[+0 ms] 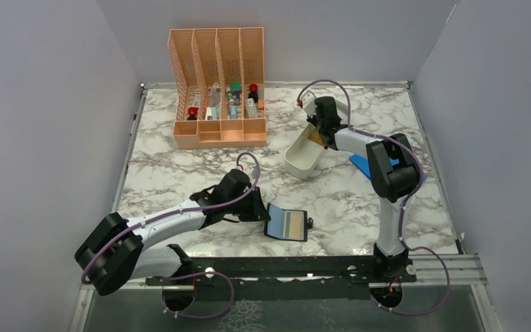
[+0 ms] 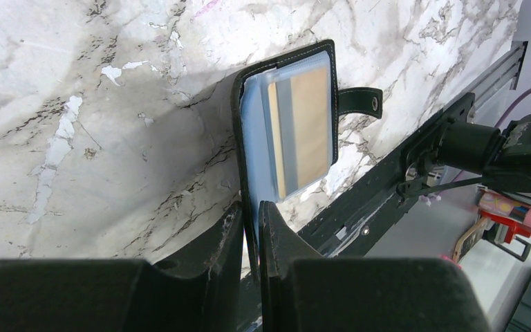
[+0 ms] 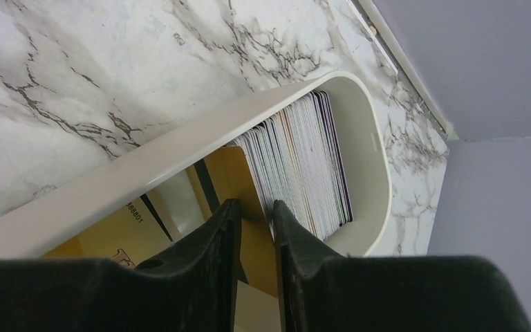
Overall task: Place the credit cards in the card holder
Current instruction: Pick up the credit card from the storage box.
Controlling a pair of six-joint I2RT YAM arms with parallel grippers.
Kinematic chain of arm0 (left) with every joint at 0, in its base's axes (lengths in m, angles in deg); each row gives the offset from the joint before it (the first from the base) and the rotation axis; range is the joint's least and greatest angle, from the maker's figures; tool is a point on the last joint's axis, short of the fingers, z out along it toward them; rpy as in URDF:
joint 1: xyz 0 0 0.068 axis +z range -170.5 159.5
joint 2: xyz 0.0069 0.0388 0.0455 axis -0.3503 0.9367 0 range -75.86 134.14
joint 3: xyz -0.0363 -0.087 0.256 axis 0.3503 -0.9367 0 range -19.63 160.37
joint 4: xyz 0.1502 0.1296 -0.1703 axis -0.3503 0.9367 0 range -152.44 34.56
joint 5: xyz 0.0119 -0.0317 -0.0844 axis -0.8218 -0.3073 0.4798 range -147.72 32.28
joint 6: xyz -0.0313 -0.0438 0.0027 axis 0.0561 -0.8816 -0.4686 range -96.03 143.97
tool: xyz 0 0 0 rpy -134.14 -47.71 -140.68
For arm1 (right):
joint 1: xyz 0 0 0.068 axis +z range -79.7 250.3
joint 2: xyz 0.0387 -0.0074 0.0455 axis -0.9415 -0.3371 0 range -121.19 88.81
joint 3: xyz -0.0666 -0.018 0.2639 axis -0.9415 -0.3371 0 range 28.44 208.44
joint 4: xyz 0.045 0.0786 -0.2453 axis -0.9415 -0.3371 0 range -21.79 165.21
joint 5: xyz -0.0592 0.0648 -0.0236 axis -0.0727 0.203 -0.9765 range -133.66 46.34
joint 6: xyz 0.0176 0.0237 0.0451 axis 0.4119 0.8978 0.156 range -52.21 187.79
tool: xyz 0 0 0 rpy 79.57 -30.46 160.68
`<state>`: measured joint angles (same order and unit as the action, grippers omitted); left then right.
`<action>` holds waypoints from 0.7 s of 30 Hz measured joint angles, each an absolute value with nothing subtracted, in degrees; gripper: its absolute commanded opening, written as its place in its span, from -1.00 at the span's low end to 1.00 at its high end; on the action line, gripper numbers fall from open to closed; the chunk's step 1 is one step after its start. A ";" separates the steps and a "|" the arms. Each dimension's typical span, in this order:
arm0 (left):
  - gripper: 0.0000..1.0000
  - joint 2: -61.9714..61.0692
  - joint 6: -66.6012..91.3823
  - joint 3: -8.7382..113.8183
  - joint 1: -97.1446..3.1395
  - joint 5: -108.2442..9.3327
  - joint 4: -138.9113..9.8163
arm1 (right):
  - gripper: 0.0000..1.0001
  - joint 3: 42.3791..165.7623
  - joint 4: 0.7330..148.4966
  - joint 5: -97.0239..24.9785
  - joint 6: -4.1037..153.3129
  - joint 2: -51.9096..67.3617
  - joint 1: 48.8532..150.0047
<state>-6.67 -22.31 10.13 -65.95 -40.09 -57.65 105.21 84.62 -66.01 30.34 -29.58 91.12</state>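
The black card holder [image 1: 287, 223] lies open near the table's front edge. A tan card with a dark stripe [image 2: 304, 124] sits in its clear sleeve. My left gripper [image 1: 261, 209] is shut on the holder's left cover edge, seen between its jaws in the left wrist view [image 2: 251, 207]. My right gripper [image 1: 316, 136] reaches into the tilted white tray [image 1: 303, 155]. In the right wrist view its jaws [image 3: 254, 206] stand a little apart beside a stack of upright credit cards [image 3: 304, 159]. A gold card [image 3: 225, 173] leans behind them and shows through the gap.
A peach slotted organizer [image 1: 219, 90] with small items stands at the back. A large flat blue rectangle [image 1: 363, 166] lies right of the tray, partly under my right arm. The black rail [image 1: 283, 266] runs along the front edge.
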 measured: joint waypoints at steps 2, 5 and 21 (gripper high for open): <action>-0.65 -6.67 -22.29 10.13 -65.95 -40.09 -57.67 | -0.45 105.21 84.51 -65.68 30.51 -29.47 90.97; -0.65 -6.63 -22.31 10.13 -65.93 -40.09 -57.69 | -0.45 105.21 84.31 -65.38 30.91 -29.12 90.86; -0.65 -6.21 -22.38 9.65 -65.93 -40.09 -58.63 | -0.65 106.19 79.77 -63.61 34.01 -25.87 90.57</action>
<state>-6.21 -22.38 9.65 -65.93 -40.09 -58.63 106.19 79.77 -63.61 34.01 -25.87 90.57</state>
